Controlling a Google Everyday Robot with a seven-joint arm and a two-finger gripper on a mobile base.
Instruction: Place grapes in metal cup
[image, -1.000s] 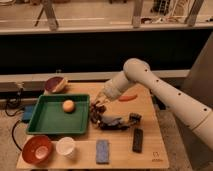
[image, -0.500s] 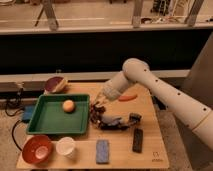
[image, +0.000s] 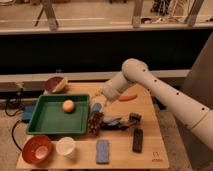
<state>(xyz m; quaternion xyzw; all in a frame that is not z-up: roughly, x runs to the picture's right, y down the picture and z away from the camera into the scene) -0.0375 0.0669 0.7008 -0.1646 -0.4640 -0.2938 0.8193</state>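
Observation:
The grapes (image: 95, 123), a dark reddish-purple bunch, are at the right edge of the green tray (image: 47, 122), on or just above the wooden table. My gripper (image: 97, 107) is directly above them, at the tray's right rim, with the white arm reaching in from the right. I cannot tell whether the gripper touches the grapes. I cannot make out a metal cup; a bluish-grey object (image: 113, 121) lies just right of the grapes.
An orange fruit (image: 68, 105) lies in the tray. An orange carrot-like piece (image: 127, 97) lies behind the arm. A red bowl (image: 37, 149), white cup (image: 65, 146), blue sponge (image: 102, 150) and black bar (image: 137, 140) line the front. A dark red bowl-like object (image: 55, 84) is at the back left.

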